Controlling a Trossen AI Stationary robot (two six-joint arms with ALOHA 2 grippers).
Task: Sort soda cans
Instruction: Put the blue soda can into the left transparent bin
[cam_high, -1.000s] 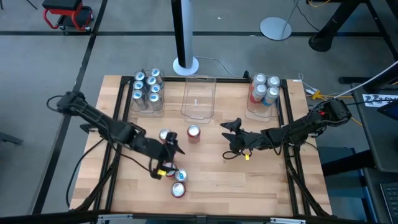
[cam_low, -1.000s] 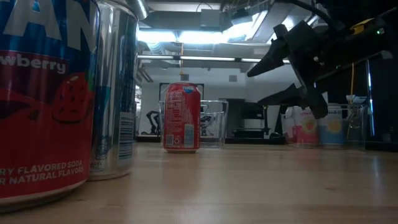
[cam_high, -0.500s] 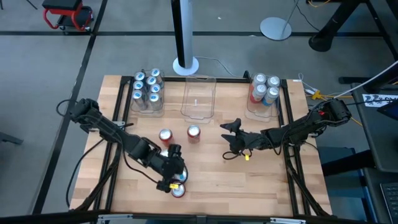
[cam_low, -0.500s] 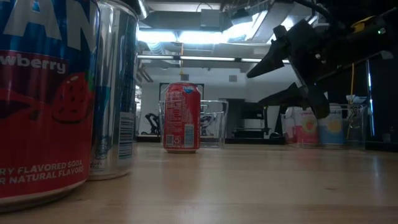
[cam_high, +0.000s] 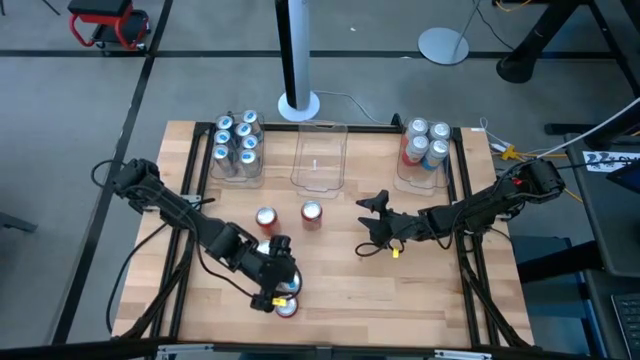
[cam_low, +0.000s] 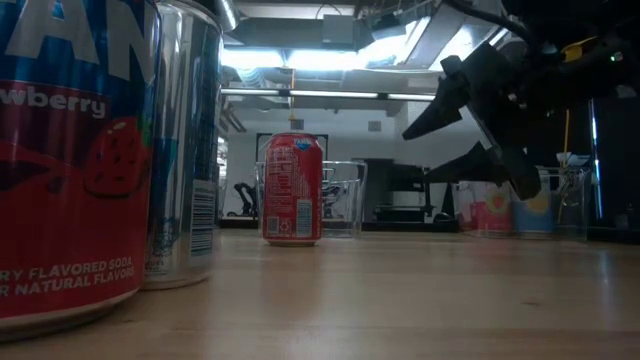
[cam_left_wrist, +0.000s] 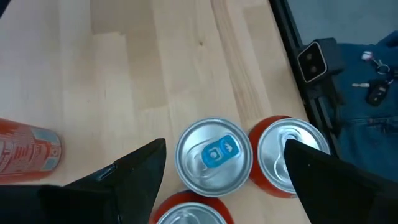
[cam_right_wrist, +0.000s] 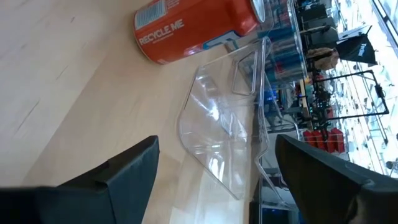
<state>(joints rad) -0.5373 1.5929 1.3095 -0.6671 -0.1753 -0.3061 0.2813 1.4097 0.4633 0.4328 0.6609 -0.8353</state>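
High view: left gripper (cam_high: 279, 283) has dropped from mid-table over the front cluster of soda cans (cam_left_wrist: 214, 154), jaws wide, hovering above a blue-tabbed can, nothing held, so a pick looks imminent. Right gripper (cam_high: 368, 226) hangs open, empty. Smooth aluminium cylinders, wood table (cam_high: 420, 290); red bodies, probably.

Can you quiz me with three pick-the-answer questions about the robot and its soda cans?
1. Where is the left gripper?
A. over the cans at the table's near edge
B. inside the middle bin
C. off the table

2. How many cans are in the middle bin?
A. four
B. none
C. two

3. How are the right gripper's fingers?
A. shut on a can
B. shut on nothing
C. open, holding nothing

Answers: 1 A, its wrist view looks down on a blue-tabbed can. 2 B, the clear bin shows only wood through it. 3 C, the low view shows its fingers spread in air.
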